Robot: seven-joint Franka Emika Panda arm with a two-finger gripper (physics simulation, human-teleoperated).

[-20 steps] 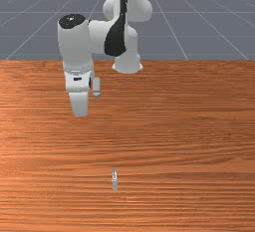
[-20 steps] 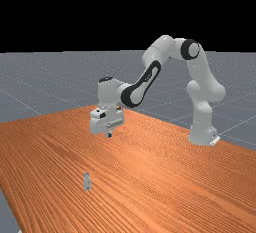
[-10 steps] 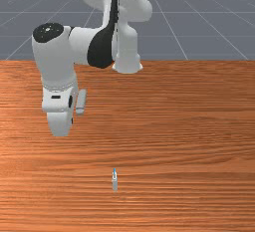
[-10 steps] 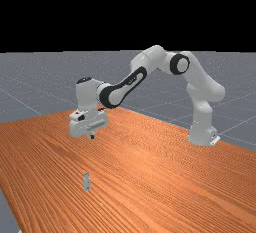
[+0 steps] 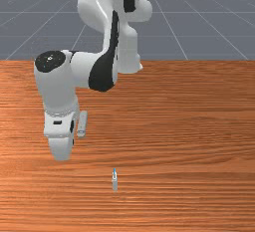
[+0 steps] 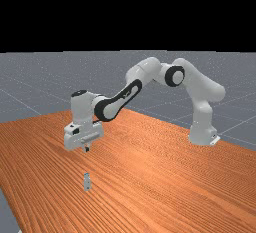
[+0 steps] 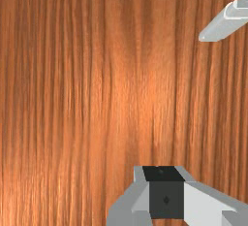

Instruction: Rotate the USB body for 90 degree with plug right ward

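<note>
The gripper (image 6: 87,149) hangs above the table in the far view, higher in the picture than the USB body (image 6: 87,182). In the front view, the hand (image 5: 61,139) is left of the small grey USB body (image 5: 114,181) and nearer the arm's base. A blue bit marks the USB body's end that faces the base; its long side runs toward the front camera. The wrist view has the gripper (image 7: 164,191) over bare wood, apart from the grey USB body (image 7: 224,24), which is partly cut off. Whether the gripper is open or shut cannot be told.
The wooden table (image 5: 189,141) lies under the hand and the USB body. At its back edge in the front view stands the arm's base (image 5: 129,59). A table edge runs along the far view's left.
My hand has moved toward the front view's left, then toward the front camera and lower, nearer the USB body. The USB body has stayed where it was.
</note>
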